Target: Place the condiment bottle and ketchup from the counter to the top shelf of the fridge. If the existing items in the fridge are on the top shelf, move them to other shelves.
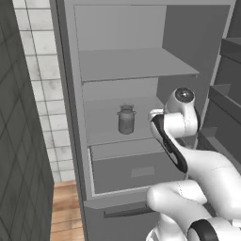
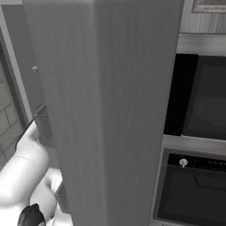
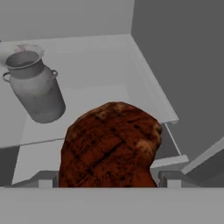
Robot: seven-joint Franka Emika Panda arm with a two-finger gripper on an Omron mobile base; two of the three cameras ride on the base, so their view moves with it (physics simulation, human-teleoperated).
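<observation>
The fridge (image 1: 70, 94) stands open and its top shelf (image 1: 136, 63) is bare. A grey milk can (image 1: 126, 119) with side handles stands on the shelf below it (image 3: 100, 100), toward the left in the hand view (image 3: 35, 87). A brown roasted drumstick (image 3: 109, 140) fills the gap between my fingertips over that lower shelf's front right part. My gripper (image 3: 109, 181) is shut on it, with a finger (image 3: 43, 181) pressed against each side. The condiment bottle, the ketchup and the counter are out of view.
A grey drawer (image 1: 136, 169) sits under the lower shelf. The fridge's right inner wall (image 3: 183, 65) is close beside the drumstick. The dark door (image 1: 230, 84) with its racks hangs at right. A built-in oven (image 2: 194, 190) and microwave (image 2: 207, 97) stand beyond the fridge's side panel (image 2: 101, 110).
</observation>
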